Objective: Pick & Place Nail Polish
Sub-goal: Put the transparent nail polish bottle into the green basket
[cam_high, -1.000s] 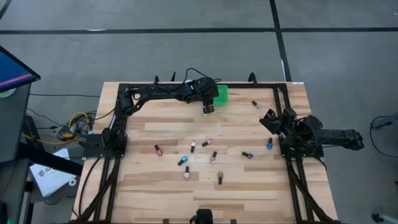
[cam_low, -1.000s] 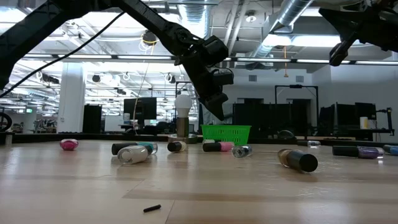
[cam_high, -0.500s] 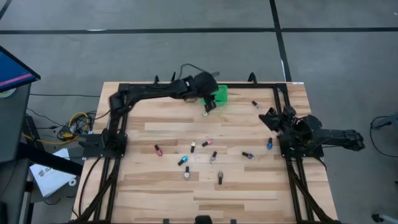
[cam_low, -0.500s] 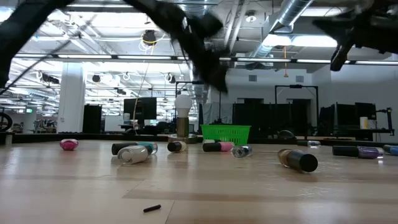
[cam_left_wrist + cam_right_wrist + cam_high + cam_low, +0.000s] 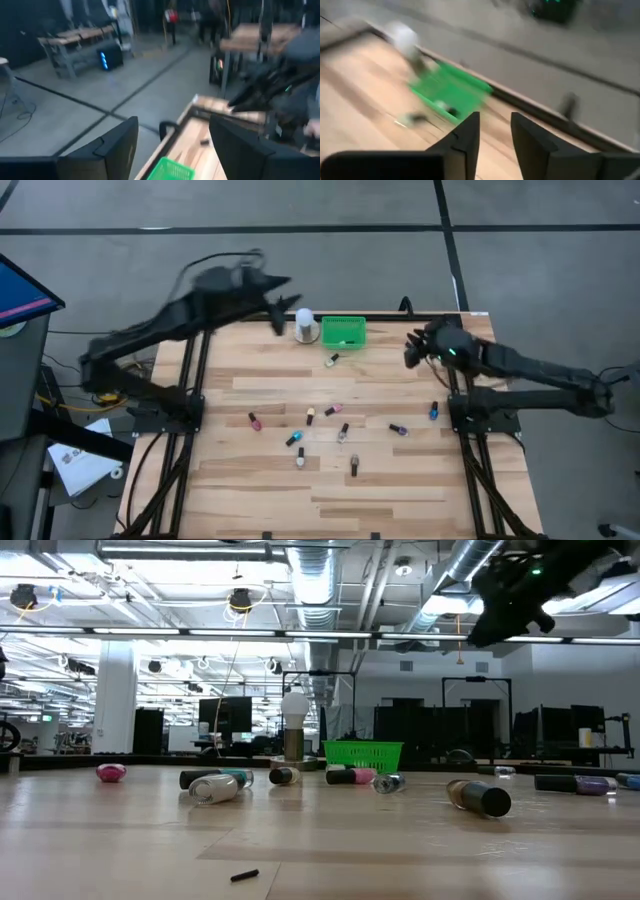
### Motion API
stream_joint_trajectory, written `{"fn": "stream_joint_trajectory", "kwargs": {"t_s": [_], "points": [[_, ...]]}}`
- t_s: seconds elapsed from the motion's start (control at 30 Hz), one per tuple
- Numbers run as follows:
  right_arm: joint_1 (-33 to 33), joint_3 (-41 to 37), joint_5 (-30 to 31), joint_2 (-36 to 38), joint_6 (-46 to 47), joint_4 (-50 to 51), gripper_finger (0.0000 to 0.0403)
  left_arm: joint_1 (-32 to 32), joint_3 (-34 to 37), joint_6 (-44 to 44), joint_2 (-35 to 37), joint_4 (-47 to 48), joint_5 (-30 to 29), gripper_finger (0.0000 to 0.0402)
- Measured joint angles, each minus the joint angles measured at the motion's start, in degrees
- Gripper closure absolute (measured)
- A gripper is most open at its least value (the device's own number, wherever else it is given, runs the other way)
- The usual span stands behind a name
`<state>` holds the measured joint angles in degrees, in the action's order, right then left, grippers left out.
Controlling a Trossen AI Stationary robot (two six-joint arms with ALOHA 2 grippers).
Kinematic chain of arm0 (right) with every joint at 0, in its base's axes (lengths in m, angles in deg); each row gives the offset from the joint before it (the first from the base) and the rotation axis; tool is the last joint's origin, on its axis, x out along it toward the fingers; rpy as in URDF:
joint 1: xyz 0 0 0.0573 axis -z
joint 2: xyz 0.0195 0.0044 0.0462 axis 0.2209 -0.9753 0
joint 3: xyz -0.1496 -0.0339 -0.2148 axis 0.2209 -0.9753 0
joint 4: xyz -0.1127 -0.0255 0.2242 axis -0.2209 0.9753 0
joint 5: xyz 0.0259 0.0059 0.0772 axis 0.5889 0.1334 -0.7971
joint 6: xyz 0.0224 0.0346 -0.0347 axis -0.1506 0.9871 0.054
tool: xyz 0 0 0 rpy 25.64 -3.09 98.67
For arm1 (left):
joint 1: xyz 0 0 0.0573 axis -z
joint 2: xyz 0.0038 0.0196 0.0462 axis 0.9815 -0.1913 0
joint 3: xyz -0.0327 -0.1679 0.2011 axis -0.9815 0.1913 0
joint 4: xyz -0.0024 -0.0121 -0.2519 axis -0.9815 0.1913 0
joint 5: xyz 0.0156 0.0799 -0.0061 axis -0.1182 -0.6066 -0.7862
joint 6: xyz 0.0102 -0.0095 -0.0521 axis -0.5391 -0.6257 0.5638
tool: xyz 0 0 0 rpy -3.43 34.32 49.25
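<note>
We find both our left gripper [image 5: 172, 145] and right gripper [image 5: 492, 132] spread and empty, nail polish bottles [image 5: 340, 430] mostly scattered outside the green tray [image 5: 343, 332].

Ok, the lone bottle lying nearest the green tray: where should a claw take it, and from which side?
Probably across the body of the bottle, coming straight down from above with the fingers crossing its long axis. It lies flat on the table, apart from the tray, with bare wood on both sides.
</note>
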<state>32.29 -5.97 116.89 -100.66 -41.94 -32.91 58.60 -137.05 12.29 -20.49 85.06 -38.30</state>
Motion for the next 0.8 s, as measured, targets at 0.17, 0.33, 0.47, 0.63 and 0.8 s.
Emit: {"fn": "stream_joint_trajectory", "kwargs": {"t_s": [0.17,0.33,0.47,0.63,0.8], "points": [[11.35,11.14,-9.04,-15.19,-3.83,12.85,0.0236,-1.93,18.35,6.27,15.32,-11.89,-0.07,0.0171],[21.76,13.44,-22.13,-26.31,-9.4,16.71,0.0177,-3.13,35.36,13.75,26.39,-24.57,-0.03,0.0168],[27.13,13.43,-24.31,-34.16,-13.99,19.39,0.016,-3.13,44.35,17.92,30.45,-29.92,-0.03,0.0164],[29.13,13.45,-25.04,-41.8,-20.81,17.8,0.0162,-3.13,51.43,23.17,32.39,-33.62,-0.01,0.0163],[30.66,13.45,-24.88,-48.16,-24.74,14.62,0.0167,-3.13,54.57,26.65,32.45,-35.81,-0.01,0.0163]]}}
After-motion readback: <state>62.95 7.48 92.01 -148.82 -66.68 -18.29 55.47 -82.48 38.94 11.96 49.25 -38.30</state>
